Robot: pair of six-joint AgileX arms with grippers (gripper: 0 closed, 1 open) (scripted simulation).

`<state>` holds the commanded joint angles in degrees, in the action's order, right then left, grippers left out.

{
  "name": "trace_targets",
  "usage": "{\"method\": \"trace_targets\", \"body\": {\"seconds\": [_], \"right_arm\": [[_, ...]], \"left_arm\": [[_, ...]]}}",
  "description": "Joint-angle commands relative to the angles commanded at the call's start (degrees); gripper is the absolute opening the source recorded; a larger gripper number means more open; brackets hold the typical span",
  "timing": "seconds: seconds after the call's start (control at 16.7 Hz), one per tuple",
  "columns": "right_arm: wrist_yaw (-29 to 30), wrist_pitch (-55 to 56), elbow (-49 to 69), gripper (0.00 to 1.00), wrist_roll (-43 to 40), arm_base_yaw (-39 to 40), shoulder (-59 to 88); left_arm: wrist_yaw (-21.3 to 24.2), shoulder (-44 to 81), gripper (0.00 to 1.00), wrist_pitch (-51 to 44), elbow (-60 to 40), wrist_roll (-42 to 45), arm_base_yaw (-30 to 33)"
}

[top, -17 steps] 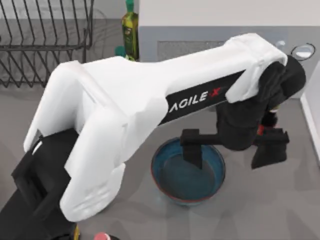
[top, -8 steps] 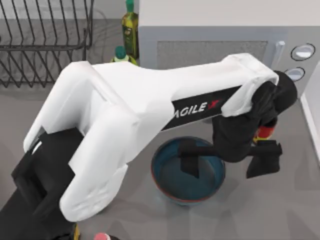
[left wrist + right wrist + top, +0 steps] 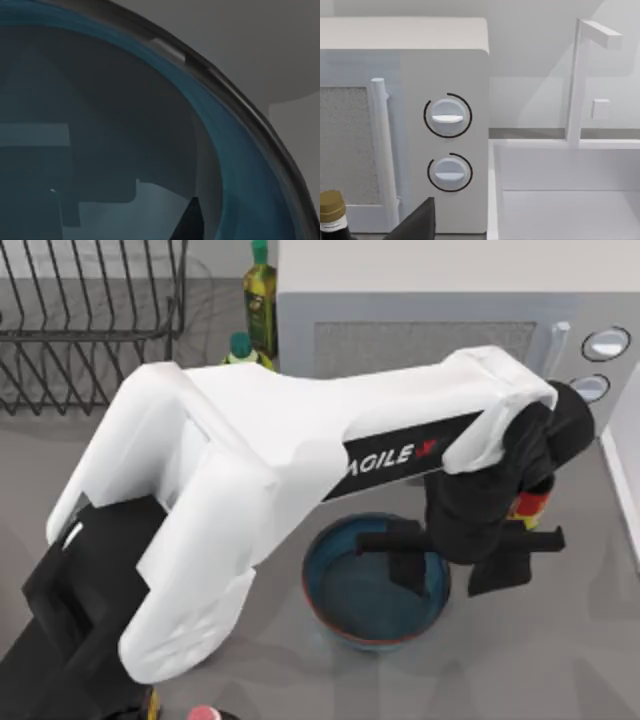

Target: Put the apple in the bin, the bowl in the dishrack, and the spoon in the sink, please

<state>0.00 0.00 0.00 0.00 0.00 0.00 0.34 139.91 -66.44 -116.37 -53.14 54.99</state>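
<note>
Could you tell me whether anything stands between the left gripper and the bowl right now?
Nothing visible does. The left gripper straddles the right side of the bowl, one finger inside it and one outside, with the rim between them. The left wrist view looks straight into the teal interior.

Grey counter beneath a white microwave, pale wall behind.

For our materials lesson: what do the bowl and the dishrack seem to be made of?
The bowl looks like glazed ceramic: smooth teal-blue inside, thin reddish-brown rim, a soft sheen; coated plastic is possible. The dishrack looks like dark metal wire: thin upright prongs on a rectangular frame.
</note>
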Motion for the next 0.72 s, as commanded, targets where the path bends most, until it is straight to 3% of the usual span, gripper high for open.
{"method": "trace_targets", "body": {"seconds": [0.24,0.72], "right_arm": [[0.00,0.00,0.00,1.00,0.00,0.00,0.00],[0.00,0.00,0.00,1.00,0.00,0.00,0.00]], "left_arm": [[0.00,0.00,0.02,0.00,0.00,0.00,0.00],[0.00,0.00,0.00,0.00,0.00,0.00,0.00]]}}
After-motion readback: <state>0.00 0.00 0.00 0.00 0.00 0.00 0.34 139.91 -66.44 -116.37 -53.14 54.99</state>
